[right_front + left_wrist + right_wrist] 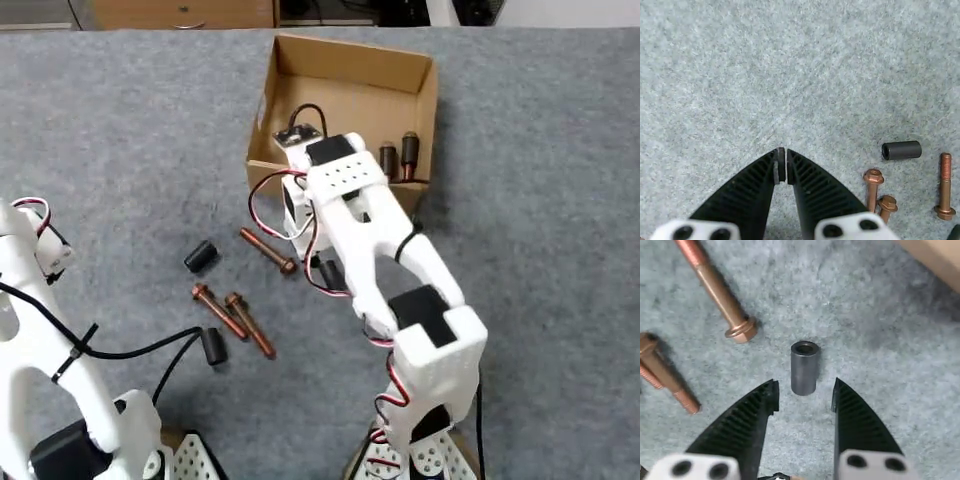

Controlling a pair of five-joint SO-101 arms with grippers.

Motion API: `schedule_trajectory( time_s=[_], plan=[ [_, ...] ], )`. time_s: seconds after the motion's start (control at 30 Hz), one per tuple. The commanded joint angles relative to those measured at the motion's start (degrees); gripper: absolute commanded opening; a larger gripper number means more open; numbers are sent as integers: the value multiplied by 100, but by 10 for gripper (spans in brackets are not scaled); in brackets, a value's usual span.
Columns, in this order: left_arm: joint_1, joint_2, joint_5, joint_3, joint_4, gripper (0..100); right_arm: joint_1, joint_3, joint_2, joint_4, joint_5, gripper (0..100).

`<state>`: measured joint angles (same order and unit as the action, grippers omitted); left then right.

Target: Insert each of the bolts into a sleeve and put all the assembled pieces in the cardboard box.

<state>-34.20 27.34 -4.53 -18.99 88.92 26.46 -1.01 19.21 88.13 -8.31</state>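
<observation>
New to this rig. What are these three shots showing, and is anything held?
Two small robot arms, the left arm and the right arm, stand at a grey table. The high view is a fixed camera looking down; the other two sit on each arm's wrist, looking past its black fingers. Loose on the table: three copper bolts and two black sleeves. The cardboard box holds two assembled pieces. The left gripper is shut, empty. The right gripper is open, a third sleeve between its fingers, not gripped.
</observation>
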Motion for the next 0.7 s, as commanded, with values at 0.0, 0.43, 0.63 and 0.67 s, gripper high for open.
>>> schedule_trajectory(
  time_s=[0.0, 0.43, 0.63, 0.67],
  plan=[
    [-35, 40, 53, -9, -79, 19, 84, 224, -13, -404, 62, 163],
    [88, 66, 53, 18, -44, 19, 92, 2053, -725, -1934, 211, 163],
    [308, 66, 44, 44, -35, 19, 84, 2167, -716, -2084, 202, 23],
    [325, 66, 44, 44, -35, 19, 84, 2167, -708, -2084, 202, 0]
  ],
)
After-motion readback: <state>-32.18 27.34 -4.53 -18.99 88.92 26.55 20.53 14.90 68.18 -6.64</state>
